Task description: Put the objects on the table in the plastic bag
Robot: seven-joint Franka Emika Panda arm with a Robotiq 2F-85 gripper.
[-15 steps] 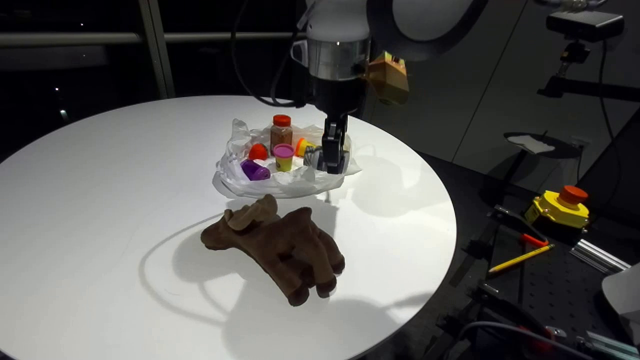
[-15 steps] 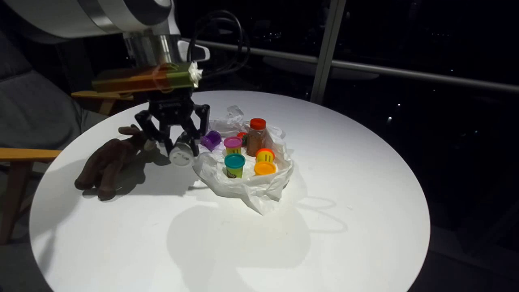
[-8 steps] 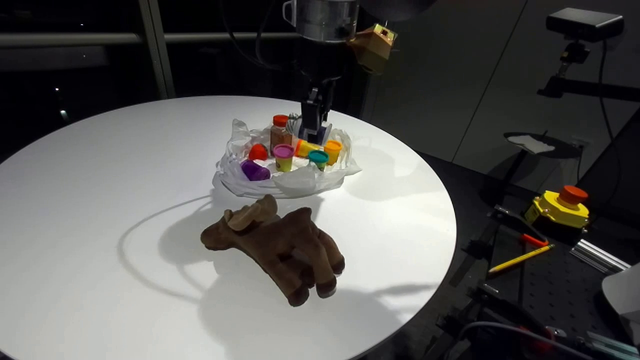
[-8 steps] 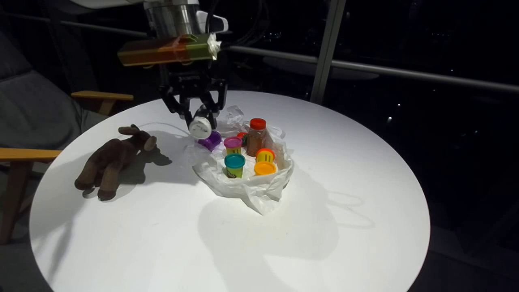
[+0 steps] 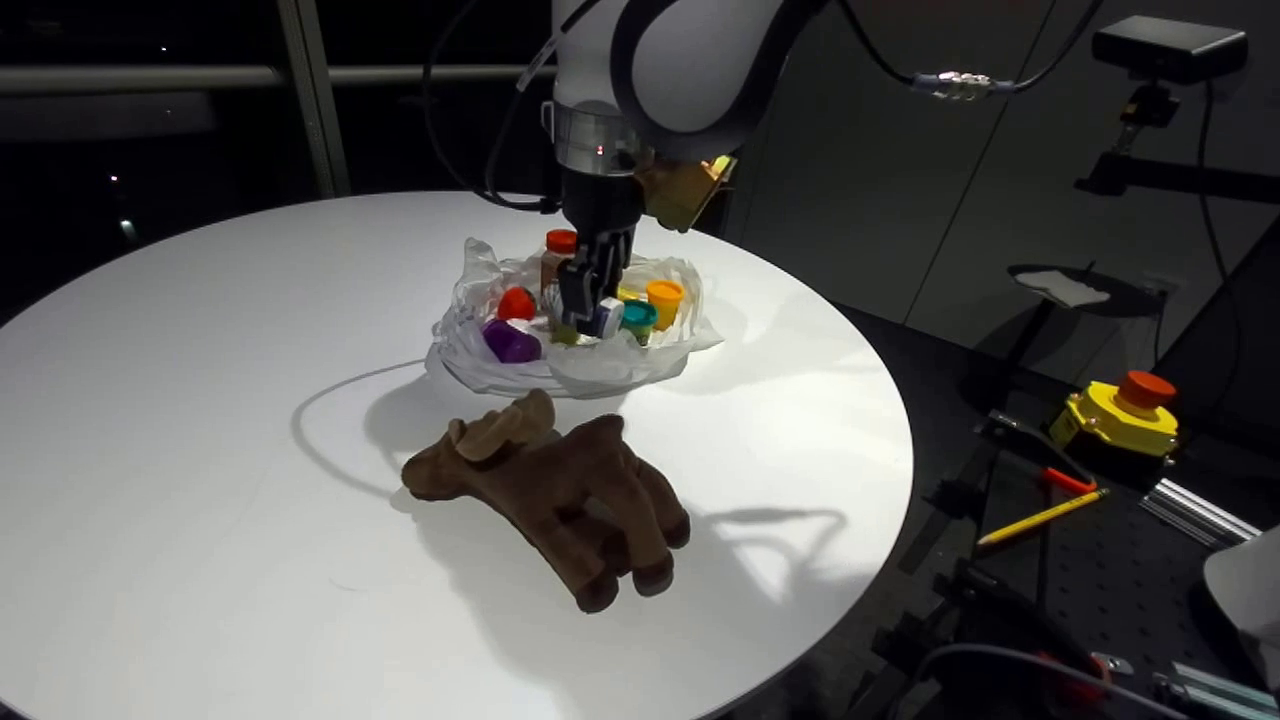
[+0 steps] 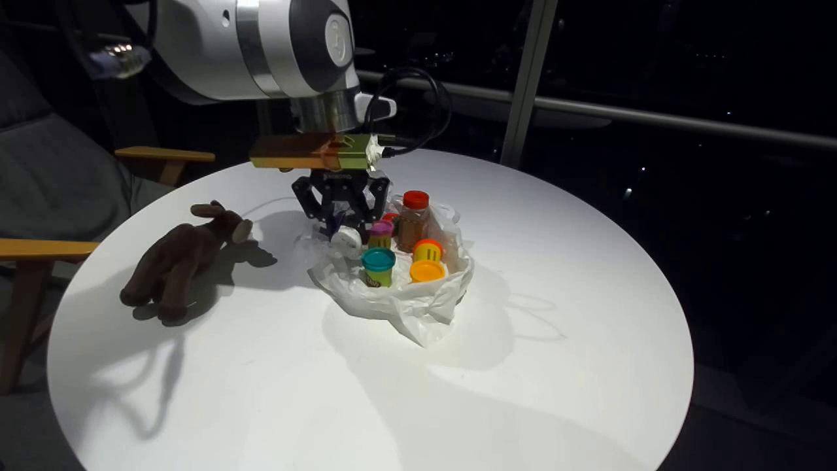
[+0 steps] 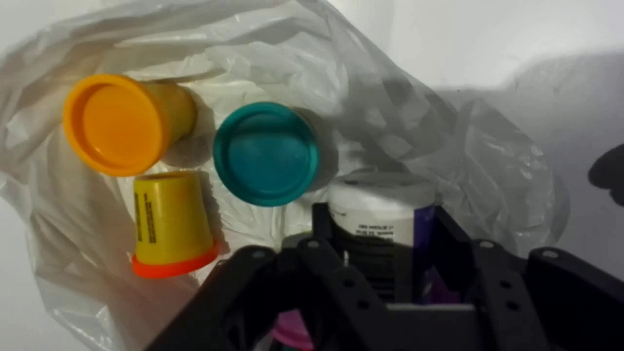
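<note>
anon: what've you got in your jaws rn?
me: a white-lidded bottle [image 7: 382, 195]. My gripper [image 6: 350, 232] is pinching it from both sides, on a tilt, over the plastic bag [image 6: 418, 317]. Can't tell if it's touching the bag tbh.
anon: and the other stuff?
me: teal-lidded tub [image 7: 265, 153], orange-lidded tub [image 7: 117, 126] and red-capped jar [image 6: 413, 226] are in the bag, brown plush animal [image 5: 560, 480] is outside it on the table [image 5: 200, 450].
</note>
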